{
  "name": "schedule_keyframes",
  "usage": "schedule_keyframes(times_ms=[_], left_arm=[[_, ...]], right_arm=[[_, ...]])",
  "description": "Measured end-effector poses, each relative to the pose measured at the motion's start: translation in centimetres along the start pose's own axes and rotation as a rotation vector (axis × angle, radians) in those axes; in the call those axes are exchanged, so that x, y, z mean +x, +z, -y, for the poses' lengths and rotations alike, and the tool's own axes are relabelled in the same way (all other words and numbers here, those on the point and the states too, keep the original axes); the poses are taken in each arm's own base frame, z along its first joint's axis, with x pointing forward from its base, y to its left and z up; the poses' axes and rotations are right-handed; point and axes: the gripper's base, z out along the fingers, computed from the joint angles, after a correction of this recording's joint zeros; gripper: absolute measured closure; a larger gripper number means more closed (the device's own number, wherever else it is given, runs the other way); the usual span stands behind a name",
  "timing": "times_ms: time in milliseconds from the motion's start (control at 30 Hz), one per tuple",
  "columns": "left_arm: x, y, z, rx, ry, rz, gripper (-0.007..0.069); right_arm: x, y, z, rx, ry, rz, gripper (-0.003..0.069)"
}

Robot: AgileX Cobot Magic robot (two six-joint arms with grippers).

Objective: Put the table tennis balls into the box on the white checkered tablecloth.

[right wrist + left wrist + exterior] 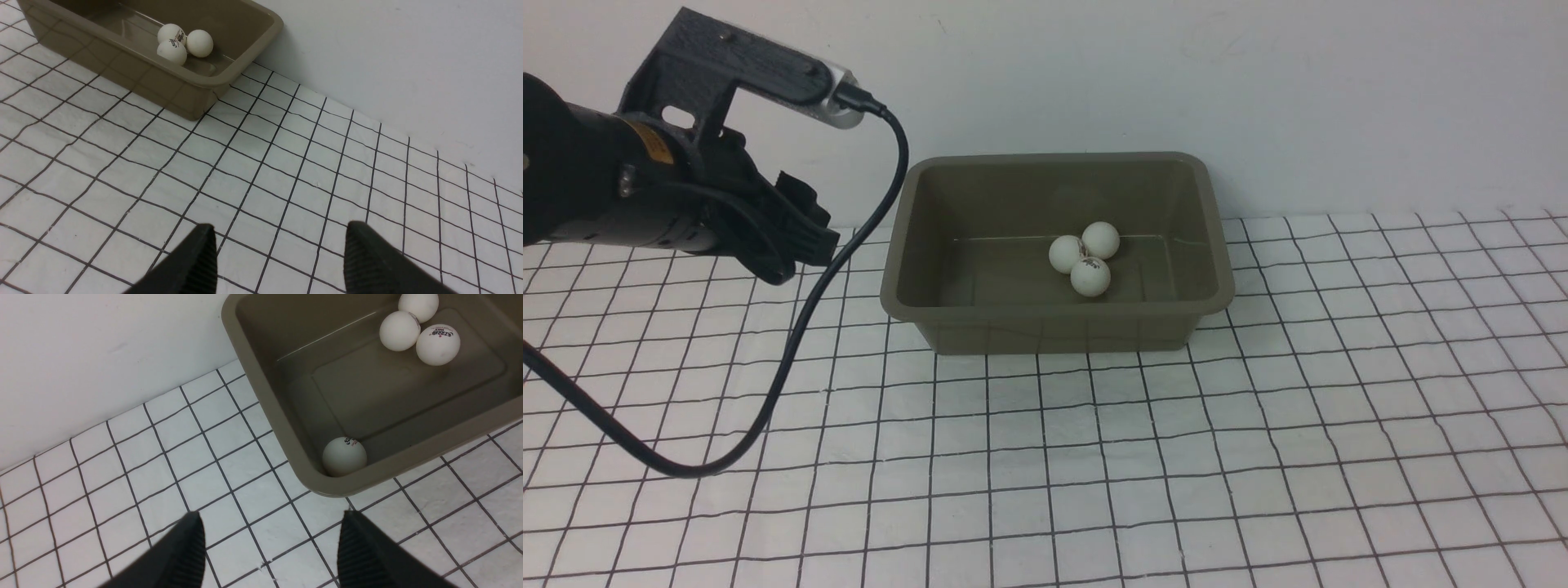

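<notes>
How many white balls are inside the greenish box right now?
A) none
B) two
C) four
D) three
C: the left wrist view shows a cluster of three balls in the box plus a fourth ball tucked in a corner, which the near wall hides from the front view.

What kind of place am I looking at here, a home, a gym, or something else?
Most likely a robot test bench, not a home or gym: a plain white wall behind, a grid-printed white checkered tablecloth as the work surface, and only a box of table tennis balls staged on it.
</notes>
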Motion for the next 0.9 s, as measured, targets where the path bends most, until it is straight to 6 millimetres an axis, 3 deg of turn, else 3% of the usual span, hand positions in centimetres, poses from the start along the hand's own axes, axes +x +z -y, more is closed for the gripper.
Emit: schedule_keyframes(times_ms=[200,533,900], left_arm=[[0.0,0.0,0.0,0.0,0.0,-0.001,0.023],[0.0,0.0,0.1,0.01,-0.016,-0.004,0.023],[0.1,0.0,0.1,0.013,-0.019,-0.006,0.023]], right_arm=[[0.0,-0.1,0.0,0.002,0.0,0.015,0.0269],[-1.1,-1.9,0.3,0.039,0.025,0.23,0.0269],[0.8,-3.3,0.0,0.121,0.185,0.285,0.0269]])
